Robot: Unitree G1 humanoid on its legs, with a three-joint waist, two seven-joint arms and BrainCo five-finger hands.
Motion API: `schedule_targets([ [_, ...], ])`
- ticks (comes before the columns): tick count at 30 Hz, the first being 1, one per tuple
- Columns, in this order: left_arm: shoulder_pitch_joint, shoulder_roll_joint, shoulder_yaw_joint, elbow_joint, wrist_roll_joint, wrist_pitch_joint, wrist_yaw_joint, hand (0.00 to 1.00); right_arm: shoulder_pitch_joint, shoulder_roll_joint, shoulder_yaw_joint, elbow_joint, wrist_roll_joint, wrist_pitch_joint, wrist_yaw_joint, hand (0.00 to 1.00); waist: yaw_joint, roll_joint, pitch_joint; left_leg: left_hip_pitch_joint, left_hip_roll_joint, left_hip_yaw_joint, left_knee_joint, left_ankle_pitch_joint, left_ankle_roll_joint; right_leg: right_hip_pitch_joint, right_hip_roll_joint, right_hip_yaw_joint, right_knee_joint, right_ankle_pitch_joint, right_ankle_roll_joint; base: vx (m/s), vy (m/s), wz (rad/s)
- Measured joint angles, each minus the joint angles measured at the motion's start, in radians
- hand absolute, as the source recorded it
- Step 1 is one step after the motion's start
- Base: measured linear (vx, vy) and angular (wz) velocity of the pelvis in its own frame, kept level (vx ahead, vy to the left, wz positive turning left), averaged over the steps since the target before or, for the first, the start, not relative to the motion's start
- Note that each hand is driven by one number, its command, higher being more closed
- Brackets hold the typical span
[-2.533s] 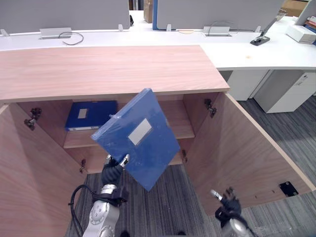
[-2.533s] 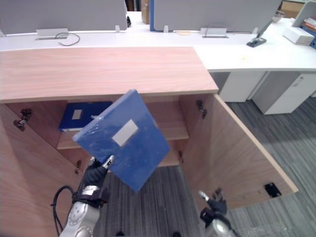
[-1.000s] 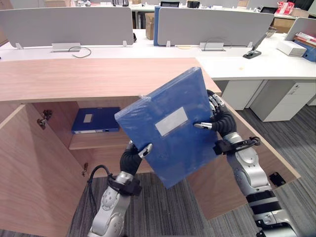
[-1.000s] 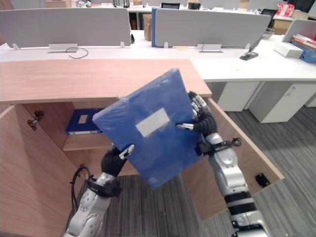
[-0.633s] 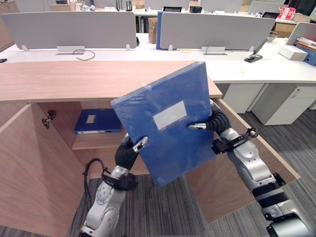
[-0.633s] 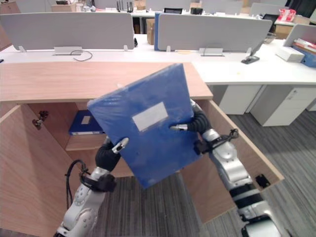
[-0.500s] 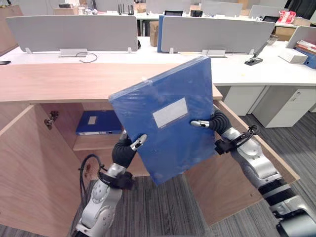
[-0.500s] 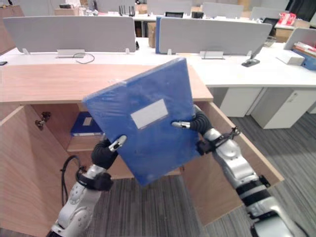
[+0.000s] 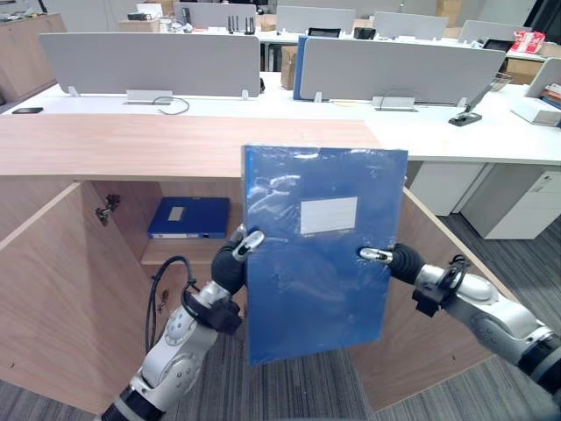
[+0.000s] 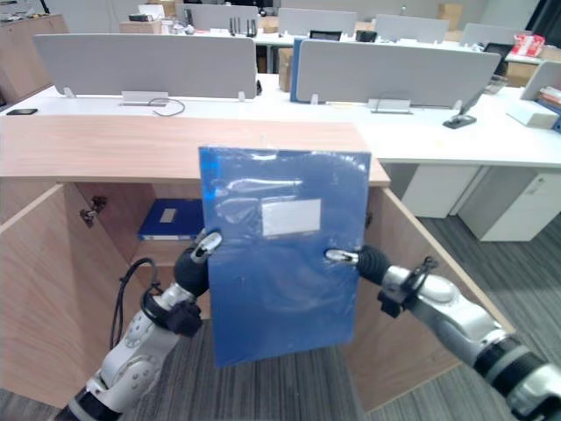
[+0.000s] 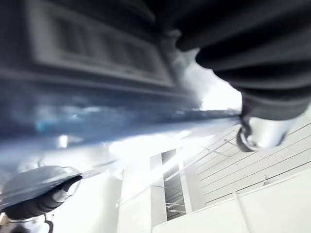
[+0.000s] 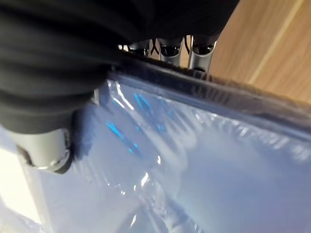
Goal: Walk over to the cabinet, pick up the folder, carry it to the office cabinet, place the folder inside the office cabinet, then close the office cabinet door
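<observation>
Comparing with 2.5 s back: the folder (image 9: pixel 316 263) was tilted on a corner and carried low by the left hand (image 9: pixel 230 266) alone. It is now held upright, label level, between both hands, in front of the open office cabinet (image 9: pixel 131 145). The left edge is pinched by the left hand, thumb on the front face, fingers behind. The right edge is gripped the same way by the right hand (image 9: pixel 401 261), brought up about a second ago; its fingers are seen hooked over the edge in the right wrist view. The view has also been raised, so part of the shift is camera, not folder.

Judged: pickup and carry are done, the two-handed hold is still changing, insertion is not yet started. A second folder (image 9: pixel 188 217) is lying flat at the left of the shelf (image 9: pixel 171 250); the space to its right is hidden behind the held folder. Laying the folder flat will likely be needed to clear the opening. The left door (image 9: pixel 44 289) and right door (image 9: pixel 429 232) are open.
</observation>
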Motion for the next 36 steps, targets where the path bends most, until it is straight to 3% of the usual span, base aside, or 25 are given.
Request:
schedule_targets([
  [5,-0.004,0.011,0.000,0.047,-0.027,0.000,-0.039,0.00,0.009,0.111,-0.006,0.097,-0.019,0.005,0.058,1.00,0.010,-0.002,0.003,0.000,0.007,-0.010,0.000,-0.002,-0.003,0.026,0.006,-0.017,-0.042,0.018,-0.007,0.00,-0.002,0.06],
  [9,0.007,0.065,0.005,0.058,-0.114,0.043,-0.122,0.00,0.102,0.219,-0.092,0.114,-0.089,-0.002,0.079,1.00,0.005,-0.004,0.014,0.000,0.014,-0.010,0.000,-0.003,-0.005,0.032,0.014,-0.019,-0.050,0.023,-0.004,0.03,-0.001,-0.01],
  [12,0.082,0.027,0.042,0.078,-0.173,0.091,-0.206,0.00,0.206,0.329,-0.176,0.115,-0.142,0.003,0.104,1.00,-0.007,-0.004,0.032,0.000,0.016,-0.008,-0.001,-0.006,-0.009,0.031,0.016,-0.019,-0.050,0.023,-0.002,0.04,0.008,-0.02],
  [15,0.175,-0.048,0.142,0.168,-0.182,0.125,-0.230,0.00,0.311,0.478,-0.312,0.145,-0.226,0.008,0.073,1.00,-0.022,-0.005,0.047,0.000,0.019,-0.007,-0.005,-0.008,-0.010,0.030,0.019,-0.017,-0.049,0.020,0.000,0.01,0.004,-0.01],
  [19,0.259,-0.129,0.325,0.370,-0.167,0.135,-0.196,0.00,0.384,0.649,-0.502,0.268,-0.248,0.008,0.003,1.00,-0.035,-0.003,0.054,0.000,0.019,-0.007,-0.005,-0.010,-0.010,0.027,0.020,-0.016,-0.045,0.018,0.001,0.00,0.000,0.00],
  [20,0.266,-0.146,0.364,0.432,-0.142,0.135,-0.176,0.00,0.389,0.679,-0.535,0.303,-0.248,0.008,-0.014,1.00,-0.036,-0.002,0.058,0.000,0.018,-0.007,-0.005,-0.015,-0.012,0.026,0.019,-0.015,-0.045,0.015,0.003,-0.03,0.039,-0.02],
  [21,0.273,-0.156,0.406,0.533,-0.046,0.135,-0.123,0.00,0.389,0.713,-0.565,0.362,-0.253,0.010,-0.042,1.00,-0.035,-0.001,0.068,0.000,0.017,-0.005,-0.005,-0.017,-0.012,0.024,0.018,-0.012,-0.043,0.011,0.004,-0.03,0.040,-0.02],
  [24,0.270,-0.159,0.437,0.746,0.136,0.182,-0.048,0.00,0.381,0.754,-0.561,0.490,-0.328,0.044,-0.074,1.00,-0.035,-0.001,0.085,0.000,0.016,0.004,-0.005,-0.023,-0.007,0.012,0.017,0.001,-0.035,0.001,0.003,-0.02,0.031,-0.08],
  [25,0.262,-0.162,0.437,0.810,0.148,0.193,-0.042,0.00,0.374,0.759,-0.551,0.528,-0.346,0.051,-0.075,1.00,-0.035,0.000,0.087,0.000,0.015,0.007,-0.005,-0.024,-0.007,0.009,0.017,0.003,-0.031,-0.001,0.003,0.01,0.027,-0.12],
  [27,0.216,-0.200,0.458,1.092,0.164,0.231,-0.031,0.00,0.336,0.782,-0.510,0.698,-0.419,0.084,-0.087,1.00,-0.037,0.002,0.100,0.002,0.012,0.016,-0.005,-0.029,-0.007,-0.001,0.013,0.013,-0.013,0.000,0.007,0.04,0.029,-0.11],
  [31,0.179,-0.271,0.516,1.404,0.166,0.264,-0.031,0.00,0.259,0.833,-0.493,0.884,-0.494,0.111,-0.111,1.00,-0.037,0.004,0.133,0.023,0.008,0.048,0.000,-0.031,-0.008,-0.009,0.013,0.048,0.005,-0.001,0.009,0.05,0.028,-0.22],
  [36,0.152,-0.322,0.716,1.472,0.297,0.259,0.001,0.00,0.209,0.893,-0.617,1.060,-0.567,0.115,-0.154,1.00,-0.033,0.009,0.138,0.039,0.008,0.055,0.000,-0.043,-0.014,0.003,0.012,0.053,0.005,-0.003,0.011,0.01,0.013,-0.06],
])
